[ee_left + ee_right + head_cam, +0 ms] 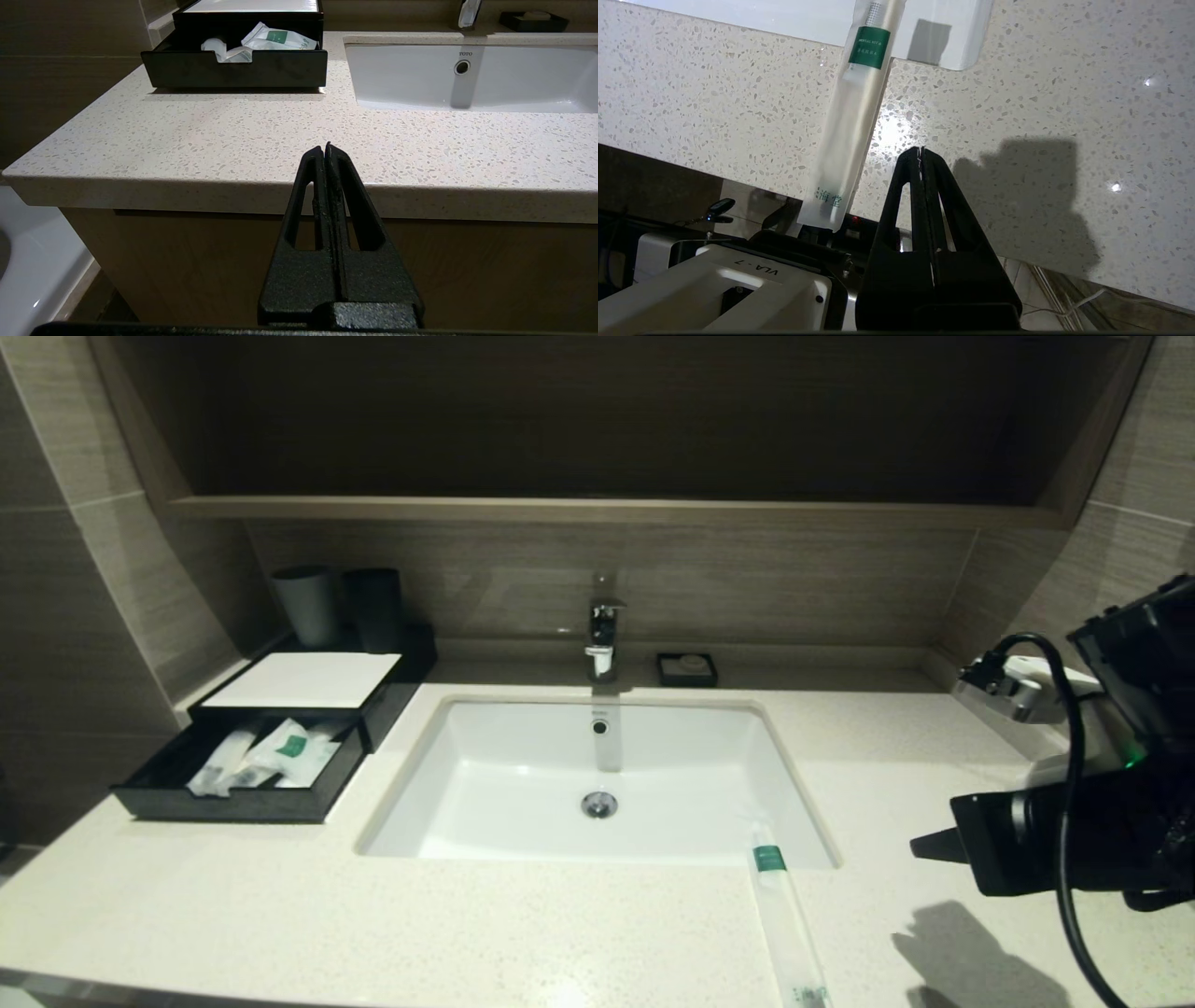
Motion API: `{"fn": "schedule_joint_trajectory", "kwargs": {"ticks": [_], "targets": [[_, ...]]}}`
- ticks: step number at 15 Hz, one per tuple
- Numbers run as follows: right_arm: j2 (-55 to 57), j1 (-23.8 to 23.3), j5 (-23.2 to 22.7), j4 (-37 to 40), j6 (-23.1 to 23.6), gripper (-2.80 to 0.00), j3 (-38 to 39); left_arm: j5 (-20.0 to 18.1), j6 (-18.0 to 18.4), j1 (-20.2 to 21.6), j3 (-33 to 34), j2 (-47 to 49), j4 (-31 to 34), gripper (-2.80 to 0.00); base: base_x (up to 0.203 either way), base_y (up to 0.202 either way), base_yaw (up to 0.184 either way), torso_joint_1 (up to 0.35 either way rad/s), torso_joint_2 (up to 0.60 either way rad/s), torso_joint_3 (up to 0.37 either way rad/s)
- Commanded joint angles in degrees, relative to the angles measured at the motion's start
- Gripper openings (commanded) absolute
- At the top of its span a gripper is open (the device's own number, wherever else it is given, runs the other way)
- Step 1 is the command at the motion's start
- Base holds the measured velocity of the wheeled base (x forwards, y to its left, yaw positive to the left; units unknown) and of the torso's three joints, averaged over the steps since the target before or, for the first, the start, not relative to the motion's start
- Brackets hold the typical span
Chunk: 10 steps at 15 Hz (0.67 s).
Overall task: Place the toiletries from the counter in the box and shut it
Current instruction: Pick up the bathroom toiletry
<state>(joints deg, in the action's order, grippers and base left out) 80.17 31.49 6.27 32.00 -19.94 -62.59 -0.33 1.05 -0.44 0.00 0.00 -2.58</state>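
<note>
One long translucent sachet (pixel 852 116) with a green label lies flat on the speckled table (pixel 714 107), just beside the closed right gripper (pixel 920 150), its labelled end over the sink edge. Well away from that gripper, the black box (pixel 252 747) has its drawer open, several sachets (pixel 271 756) inside.

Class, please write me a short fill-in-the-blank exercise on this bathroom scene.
1. The low black rectangular box has its drawer ____.
2. One long translucent plastic sachet lies on the speckled stone counter, one end over the ____.
3. The right hand is ____, holding nothing.

Missing words: open; sink; shut
</note>
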Motion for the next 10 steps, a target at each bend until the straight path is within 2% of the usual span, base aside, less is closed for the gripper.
{"fn": "schedule_joint_trajectory", "kwargs": {"ticks": [1,3,8,10], "targets": [[3.24,2.25,1.59,0.19,-0.67,-2.80,-0.43,-0.02,0.01,0.00,1.14,0.01,-0.05,-2.80,0.000,0.000,0.000,0.000,0.00,0.000],[4.36,3.91,3.43,0.31,-2.03,-2.80,-2.18,-0.02,0.01,0.00,1.14,0.09,-0.05,-2.80,0.000,0.000,0.000,0.000,0.00,0.000],[9.12,7.59,6.31,4.72,-9.36,-2.80,-6.64,-0.02,0.01,0.00,1.14,0.00,-0.05,-2.80,0.000,0.000,0.000,0.000,0.00,0.000],[9.91,8.79,6.81,4.81,-9.95,-2.80,-7.58,-0.02,0.01,0.00,1.14,0.07,-0.05,-2.80,0.000,0.000,0.000,0.000,0.00,0.000]]}}
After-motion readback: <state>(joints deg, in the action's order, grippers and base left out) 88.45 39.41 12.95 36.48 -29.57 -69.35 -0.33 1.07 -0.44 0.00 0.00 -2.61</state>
